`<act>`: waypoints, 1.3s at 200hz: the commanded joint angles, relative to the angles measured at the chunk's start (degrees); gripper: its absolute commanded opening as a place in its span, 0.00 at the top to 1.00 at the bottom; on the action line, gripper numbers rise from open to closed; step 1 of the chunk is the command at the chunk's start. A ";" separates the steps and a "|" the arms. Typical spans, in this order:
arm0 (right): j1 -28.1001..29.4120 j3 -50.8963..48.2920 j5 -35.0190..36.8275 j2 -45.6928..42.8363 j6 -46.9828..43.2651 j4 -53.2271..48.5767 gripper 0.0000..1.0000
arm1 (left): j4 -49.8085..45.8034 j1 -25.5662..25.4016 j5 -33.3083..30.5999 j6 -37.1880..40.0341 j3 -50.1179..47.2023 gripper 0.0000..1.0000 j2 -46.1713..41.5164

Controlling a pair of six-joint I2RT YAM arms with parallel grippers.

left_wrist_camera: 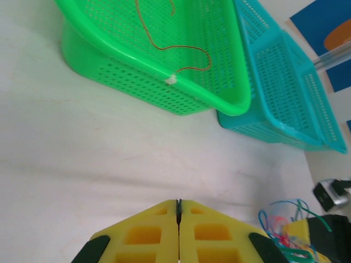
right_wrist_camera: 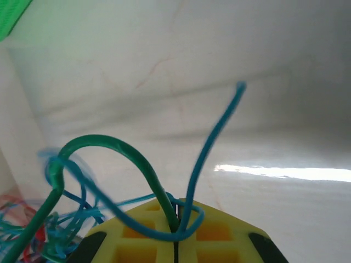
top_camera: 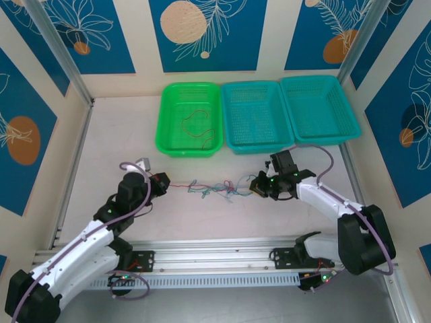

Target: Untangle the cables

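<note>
The left gripper (top_camera: 161,183) is fully closed: in its wrist view the 2 yellow fingers (left_wrist_camera: 148,233) press flat together with only a dark seam between them. From above, 1 thin red strand runs from its tip rightward into the cables (top_camera: 212,188), so it appears to pinch that strand. The right gripper (right_wrist_camera: 176,215) is also closed, clamped on 1 green and 1 blue strand that loop up out of the seam between its fingers. The cables lie as a loose red, blue and green knot on the table (top_camera: 128,141), stretched between the 2 grippers near the middle. A separate red wire (top_camera: 199,124) lies curled inside the green basket (top_camera: 163,124), with 1 white mark on the basket's near rim. That basket stands at the far side, touching the first teal basket (top_camera: 232,131), which touches the second teal basket (top_camera: 351,121). Bare table spreads between the baskets and the tangle, and wider to the left of the green basket. A metal rail (top_camera: 215,259) bounds the near edge.
</note>
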 commanded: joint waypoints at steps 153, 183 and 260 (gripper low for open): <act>11.75 -2.26 15.87 -6.15 -6.15 -4.43 0.45 | 19.42 1.41 7.54 3.64 -2.20 1.00 19.04; 15.80 4.11 18.47 -5.27 -13.13 -6.05 0.35 | 19.21 -0.10 8.91 5.93 -0.93 1.00 21.75; 24.68 20.78 1.61 11.23 -32.16 -2.42 0.40 | 20.41 -0.97 14.54 26.36 -0.67 1.00 17.80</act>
